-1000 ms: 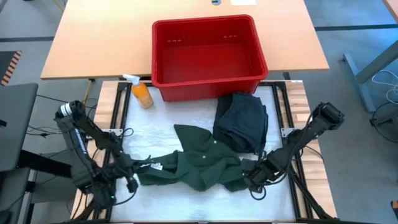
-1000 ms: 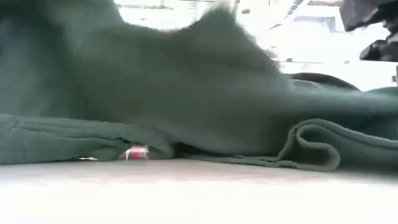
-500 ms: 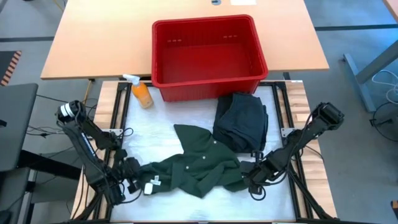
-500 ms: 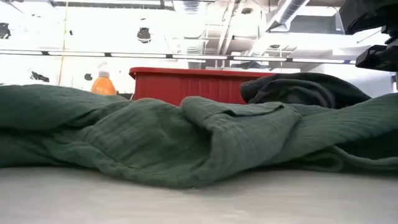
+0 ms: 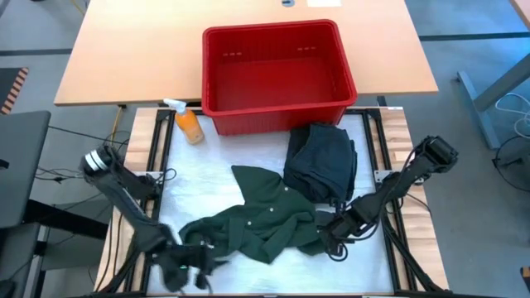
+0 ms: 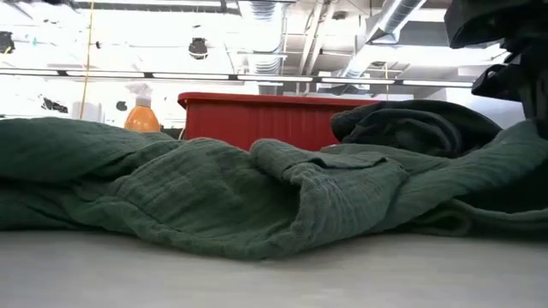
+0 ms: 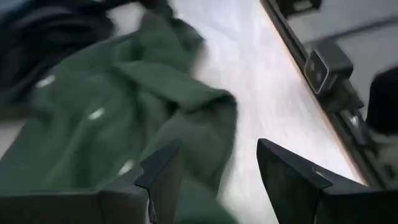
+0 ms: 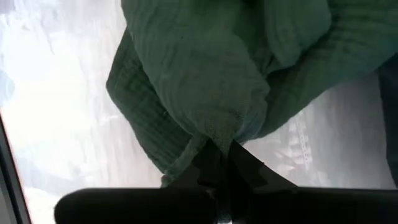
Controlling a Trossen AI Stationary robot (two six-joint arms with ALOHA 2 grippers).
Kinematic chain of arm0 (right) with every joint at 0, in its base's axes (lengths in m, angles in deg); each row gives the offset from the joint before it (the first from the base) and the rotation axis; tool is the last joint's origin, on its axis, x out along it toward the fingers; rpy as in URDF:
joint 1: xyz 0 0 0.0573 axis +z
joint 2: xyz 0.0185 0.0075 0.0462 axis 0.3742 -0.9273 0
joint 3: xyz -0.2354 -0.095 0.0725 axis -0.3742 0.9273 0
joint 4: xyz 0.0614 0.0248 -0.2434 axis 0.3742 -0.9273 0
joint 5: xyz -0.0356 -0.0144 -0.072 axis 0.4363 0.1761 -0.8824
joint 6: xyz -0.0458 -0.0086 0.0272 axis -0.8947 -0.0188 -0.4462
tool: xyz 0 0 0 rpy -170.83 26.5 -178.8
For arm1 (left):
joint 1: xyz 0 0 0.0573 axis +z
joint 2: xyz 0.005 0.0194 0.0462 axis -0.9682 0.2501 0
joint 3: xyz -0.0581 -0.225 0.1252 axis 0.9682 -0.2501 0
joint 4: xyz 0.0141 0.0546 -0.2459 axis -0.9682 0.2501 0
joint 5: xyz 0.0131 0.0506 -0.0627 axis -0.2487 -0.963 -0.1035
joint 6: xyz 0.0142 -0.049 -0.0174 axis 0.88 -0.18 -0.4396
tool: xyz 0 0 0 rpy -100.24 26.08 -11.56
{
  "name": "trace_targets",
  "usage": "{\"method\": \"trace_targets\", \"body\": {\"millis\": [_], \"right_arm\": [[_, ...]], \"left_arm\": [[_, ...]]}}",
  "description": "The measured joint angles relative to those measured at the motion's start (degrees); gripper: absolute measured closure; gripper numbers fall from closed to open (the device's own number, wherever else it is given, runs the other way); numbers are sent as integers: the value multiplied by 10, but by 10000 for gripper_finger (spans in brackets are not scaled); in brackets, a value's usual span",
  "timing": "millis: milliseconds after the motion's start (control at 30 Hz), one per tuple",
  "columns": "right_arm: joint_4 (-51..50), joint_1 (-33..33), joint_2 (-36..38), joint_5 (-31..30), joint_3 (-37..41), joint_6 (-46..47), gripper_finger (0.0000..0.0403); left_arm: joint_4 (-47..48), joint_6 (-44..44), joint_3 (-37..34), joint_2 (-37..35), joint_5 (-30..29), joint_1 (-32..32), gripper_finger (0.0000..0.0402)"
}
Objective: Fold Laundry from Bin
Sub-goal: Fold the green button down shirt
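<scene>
A dark green garment (image 5: 257,219) lies crumpled on the white mat, its folds resting on the table in the low view (image 6: 257,197). My right gripper (image 5: 330,237) is shut on its right end. My left gripper (image 5: 189,263) stands open at the garment's near left end; in the left wrist view its two fingers (image 7: 214,171) straddle empty space above the green cloth (image 7: 124,106). A folded dark garment (image 5: 321,161) rests on the mat in front of the red bin (image 5: 273,112). My right gripper pinches a bunched fold of the green garment's right end (image 8: 217,142) between its two fingers. The fingers come from above, slanting steeply down. The cloth spreads away from the fingers, slack, and lies on the mat.
An orange spray bottle (image 5: 189,124) stands left of the bin's front corner. Black frame rails (image 5: 157,157) run along both sides of the mat. The bin shows behind the cloth in the low view (image 6: 257,115). Bare mat lies between the green garment and the bin.
My left gripper has opened and let go of the green garment's left end, then moved down and toward the table's near edge, rolling as it went. The cloth it had held up has fallen and now lies crumpled on the mat.
</scene>
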Motion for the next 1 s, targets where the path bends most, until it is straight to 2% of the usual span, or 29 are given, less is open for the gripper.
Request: {"method": "trace_targets", "body": {"millis": [100, 267, 433, 800, 900, 1000], "right_arm": [[8, -10, 0, 7, 0, -15, 372], [8, -18, 0, 9, 0, -26, 371], [9, -18, 0, 9, 0, -34, 370], [14, -21, 0, 8, 0, -36, 369], [14, -21, 0, 8, 0, -36, 370], [14, -22, 0, 6, 0, -38, 369]], "left_arm": [[-78, 91, 0, 62, 63, 41, 205], [-76, 177, 39, 136, 131, 80, 205], [-69, 241, 86, 188, 170, 94, 205], [-6, 227, 152, 261, 209, 143, 209], [25, 203, 155, 261, 228, 153, 236], [42, 170, 155, 261, 237, 159, 291]]}}
